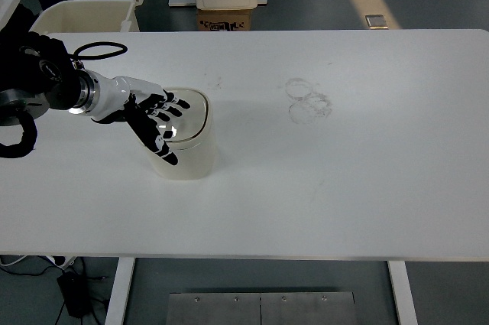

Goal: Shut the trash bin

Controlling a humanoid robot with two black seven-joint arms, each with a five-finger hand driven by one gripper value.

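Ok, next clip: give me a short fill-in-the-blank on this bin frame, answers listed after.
1. The hand over the trash bin is the robot's ____ hand.
2. That hand's fingers are ____, lying flat over the bin's lid.
3. The bin stands on the ____ half of the white table.
4. The faint ring marks lie to the bin's ____.

Missing words: left; spread; left; right

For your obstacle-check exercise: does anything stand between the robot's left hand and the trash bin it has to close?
Nothing visible does. The left hand is spread flat over the top of the trash bin, its fingers lying across the lid. The white table around the bin shows only faint ring marks far off.
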